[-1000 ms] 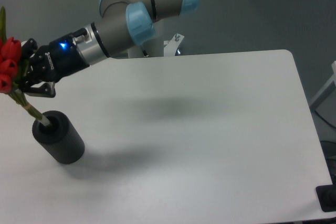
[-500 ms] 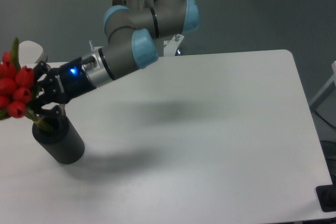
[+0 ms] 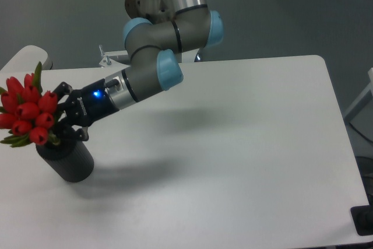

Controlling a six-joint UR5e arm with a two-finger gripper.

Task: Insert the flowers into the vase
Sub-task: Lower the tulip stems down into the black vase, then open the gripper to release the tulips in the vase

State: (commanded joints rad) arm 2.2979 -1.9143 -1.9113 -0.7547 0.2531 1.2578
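Nearest the camera, at the left of the white tabletop [image 3: 233, 161], stood the vase [image 3: 69, 160], a dark grey cylinder, upright. The flowers [image 3: 28, 114] sat directly over its mouth, the red buds and green leaves spilling just above and to the left of the rim, so the stems appeared to be inside the opening already, though they were hidden behind the buds and the end effector.

Just behind the vase, the end effector [image 3: 65, 122] reached in from the right, tilted down toward the rim. Its fingers were at the base of the bunch, just above the vase mouth, and looked clenched on the flowers, though the contact itself was partly hidden by leaves.

By my judgement the insertion was nearly complete. To finish it well, the bunch should be lowered straight along the vase's axis until the stems bear on the bottom, without pushing sideways on the rim, since the vase stood free and could tip. Then the fingers should part slowly and withdraw up and to the right, clear of the leaves.

Farther back, the arm [image 3: 169, 33] rose beyond the tabletop's far edge.
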